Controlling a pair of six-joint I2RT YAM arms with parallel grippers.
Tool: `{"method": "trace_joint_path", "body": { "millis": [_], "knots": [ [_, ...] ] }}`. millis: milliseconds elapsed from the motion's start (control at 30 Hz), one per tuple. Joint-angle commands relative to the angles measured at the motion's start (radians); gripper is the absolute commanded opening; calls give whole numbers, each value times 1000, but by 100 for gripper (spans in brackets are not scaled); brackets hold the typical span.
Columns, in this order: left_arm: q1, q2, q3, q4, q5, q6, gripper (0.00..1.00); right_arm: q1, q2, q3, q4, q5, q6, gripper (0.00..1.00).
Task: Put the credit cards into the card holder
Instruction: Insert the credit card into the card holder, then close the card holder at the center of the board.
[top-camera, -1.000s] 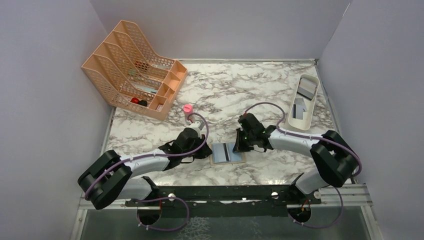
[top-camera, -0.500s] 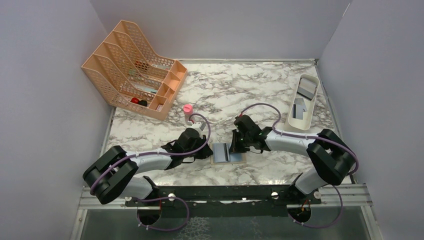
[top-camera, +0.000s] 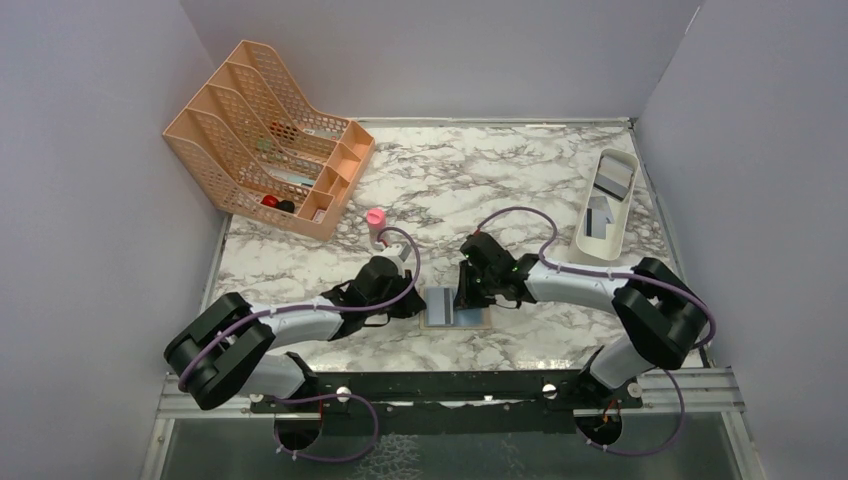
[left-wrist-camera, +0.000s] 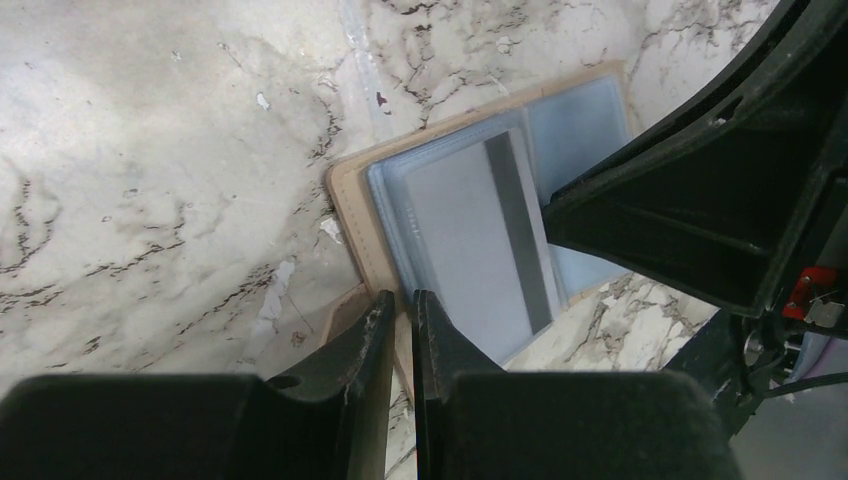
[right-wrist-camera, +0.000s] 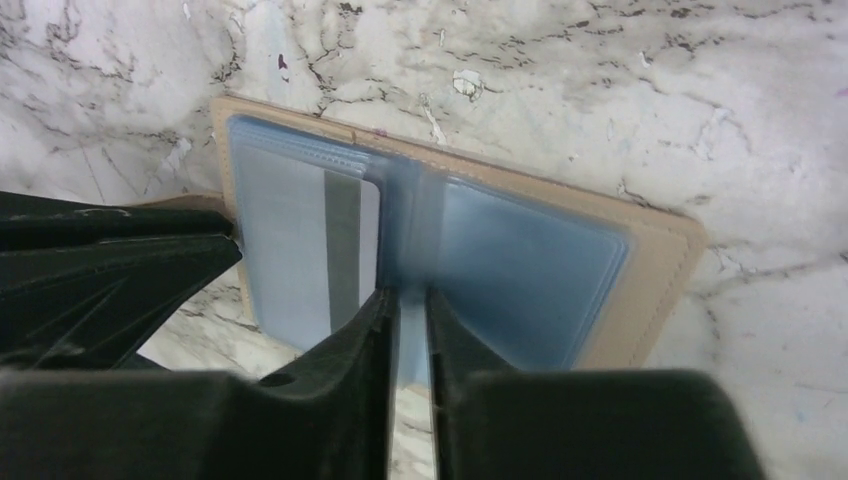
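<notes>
The tan card holder (top-camera: 476, 318) lies open near the table's front, light blue sleeves up. A silvery credit card (top-camera: 440, 305) with a dark stripe sits in its left sleeve, also in the left wrist view (left-wrist-camera: 470, 240) and right wrist view (right-wrist-camera: 300, 250). My left gripper (top-camera: 420, 303) is shut on the holder's tan left edge (left-wrist-camera: 350, 215). My right gripper (top-camera: 462, 298) is opening over a blue sleeve at the middle fold (right-wrist-camera: 410, 295), right beside the card's edge. More credit cards (top-camera: 612, 180) lie in the white tray.
The long white tray (top-camera: 582, 238) stands at the back right by the wall. A peach mesh file rack (top-camera: 270, 135) stands at the back left. A small pink-capped object (top-camera: 375, 218) stands just behind my left arm.
My right gripper has moved left across the open holder, and the striped card has slid left with it into the left sleeve. My left gripper has stayed at the holder's left edge.
</notes>
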Motion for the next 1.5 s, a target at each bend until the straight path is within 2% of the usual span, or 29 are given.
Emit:
{"method": "trace_joint_path", "body": {
  "millis": [0,267,400,533,767,867,1100,1467],
  "knots": [
    [-1,-57,-1,-11,31,-14,16,14,-88,6,-65,110,11,28],
    [-1,-117,62,-153,-47,56,26,14,-243,-81,-65,135,-24,59],
    [-1,-116,64,-175,-59,64,26,14,-274,-119,-66,152,3,80],
    [-1,-112,54,-191,-88,64,26,13,-297,-155,-51,194,20,89],
    [-1,-116,20,-185,-97,54,21,11,-253,-167,-55,192,59,94],
    [-1,-112,-9,-160,-95,43,15,11,-249,-197,8,128,82,94],
    [-1,-87,-48,-109,-73,22,15,11,-215,-238,112,23,160,93],
    [-1,-98,-66,-81,-43,3,15,12,-417,-325,329,-87,303,89]
  ]
}}
